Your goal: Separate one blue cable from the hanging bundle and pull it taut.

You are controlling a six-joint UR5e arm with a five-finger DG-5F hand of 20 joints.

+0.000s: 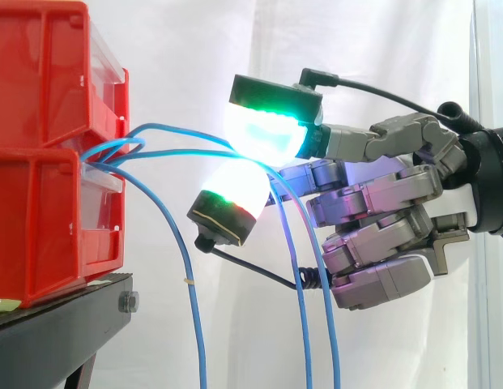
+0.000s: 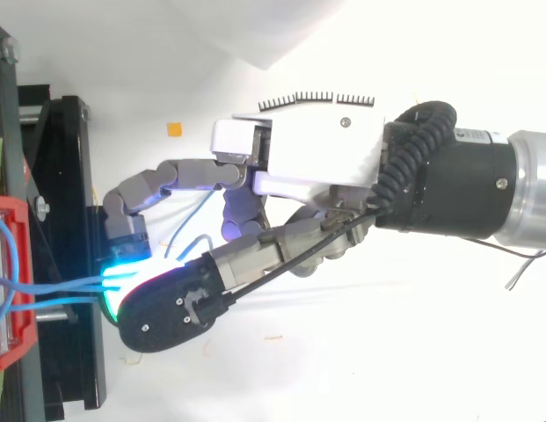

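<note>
Between two glowing fingers (image 1: pixel 267 130) of the hand (image 1: pixel 381 198), one blue cable (image 1: pixel 186 152) is observed pinched, upper pad over lower; the remaining fingers are curled toward the palm. From the pinch the cable runs almost level to the stacked red bins (image 1: pixel 40 121), which stand opposite the fingertips on a black stand (image 1: pixel 57 324). Other blue cables (image 1: pixel 191 308) leave the same gap between the bins and hang below and beside the fingers. A white curtain (image 1: pixel 194 49) backs everything.
</note>
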